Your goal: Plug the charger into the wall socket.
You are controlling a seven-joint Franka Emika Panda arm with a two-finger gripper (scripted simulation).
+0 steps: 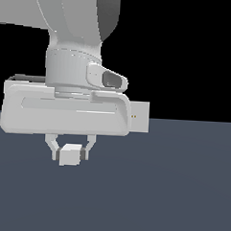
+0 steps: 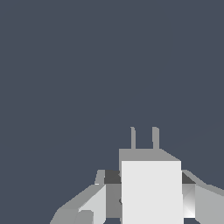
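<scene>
The charger (image 1: 69, 155) is a small plain white block held between the two fingers of my gripper (image 1: 70, 154), which is shut on it above the dark floor. In the wrist view the charger (image 2: 151, 190) shows two thin prongs (image 2: 144, 138) sticking out of its far face. The wall socket (image 1: 139, 117) is a flat upright light-grey square plate with two tiny orange-brown dots. It stands behind my hand, toward the exterior view's right, and is partly hidden by the hand. The socket is out of the wrist view.
The dark grey-blue floor (image 1: 171, 187) spreads under the gripper. The large white arm and hand body (image 1: 65, 110) fill the exterior view's upper left and cover part of the socket plate.
</scene>
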